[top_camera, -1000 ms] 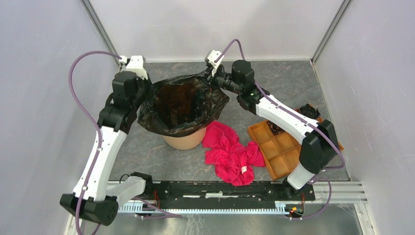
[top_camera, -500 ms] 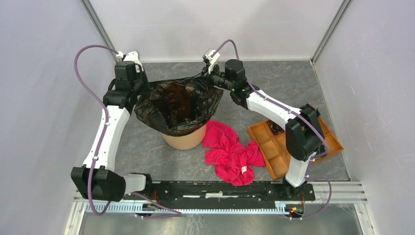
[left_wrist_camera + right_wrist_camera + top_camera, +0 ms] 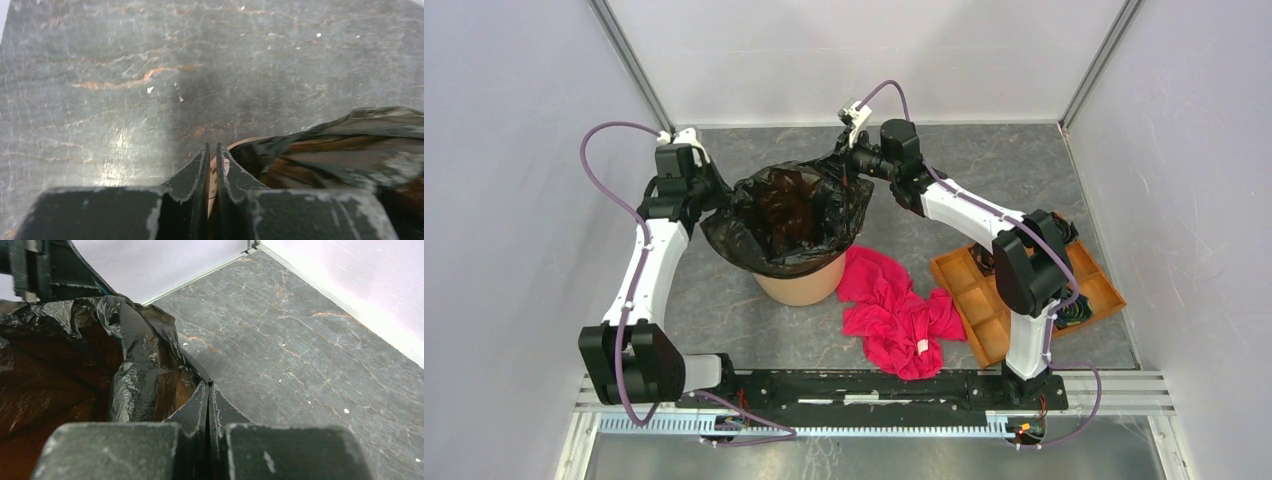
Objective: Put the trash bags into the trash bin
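Note:
The glossy black trash bag (image 3: 774,250) hangs open over the round orange-tan trash bin (image 3: 802,288), whose lower wall shows under the bag. My left gripper (image 3: 717,192) is at the bag's left edge. In the left wrist view it (image 3: 212,146) is shut, with nothing between the fingertips and the bag (image 3: 340,150) stretching off to the right. My right gripper (image 3: 846,163) is at the bag's far right corner. In the right wrist view it (image 3: 208,382) is shut on the bag's edge (image 3: 135,380). The bag's mouth is held only by my right gripper.
A red-pink cloth (image 3: 894,310) lies on the table right of the bin. An orange-brown compartment tray (image 3: 984,300) with small black items sits further right, under my right arm. Enclosure walls stand on the left, back and right.
Both grippers have moved lower. The bag's mouth has shifted slightly and is now held only at the right edge.

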